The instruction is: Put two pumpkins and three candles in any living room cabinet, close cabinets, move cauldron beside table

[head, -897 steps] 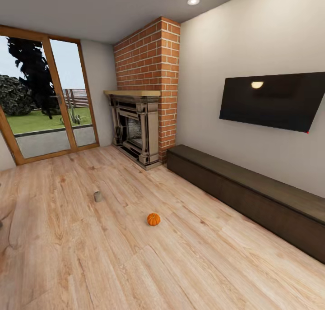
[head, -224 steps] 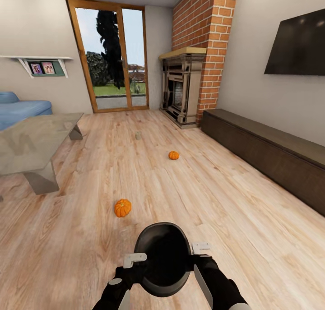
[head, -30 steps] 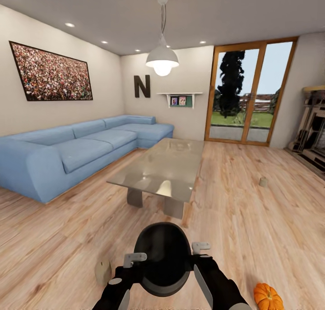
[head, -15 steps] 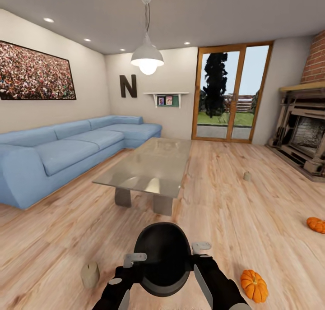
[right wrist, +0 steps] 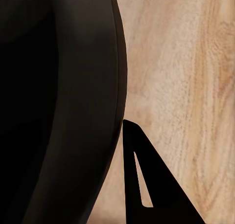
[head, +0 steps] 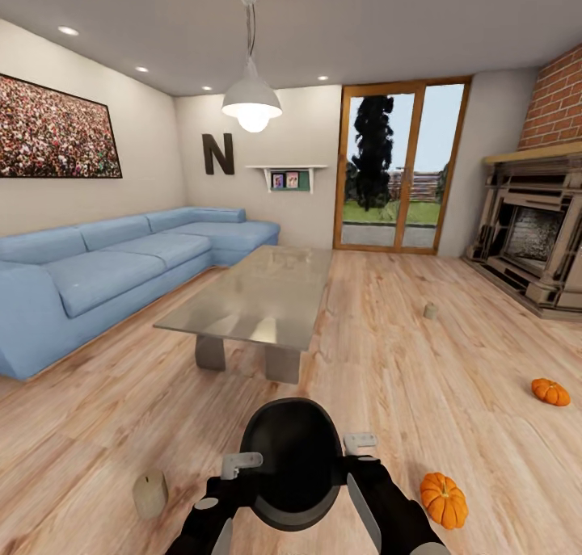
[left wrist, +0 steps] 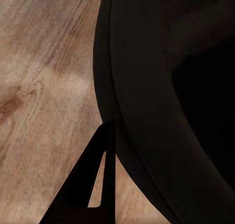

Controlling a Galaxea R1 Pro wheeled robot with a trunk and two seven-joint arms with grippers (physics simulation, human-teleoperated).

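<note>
Cauldron (head: 291, 458) pinched between left gripper (head: 240, 463) and right gripper (head: 360, 442), jaws clenched on its sides | glass coffee table (head: 255, 300) ahead | risk: I clip candle (head: 150, 494) or pumpkin (head: 443, 499), or cauldron slips.

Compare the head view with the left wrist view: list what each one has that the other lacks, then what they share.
Head view alone: the glass table, blue sofa, two pumpkins, two candles, fireplace and glass doors.

Left wrist view alone: a close look at one dark finger of the left claw beside the cauldron's wall.

Both: the black cauldron and the wooden floor.
</note>
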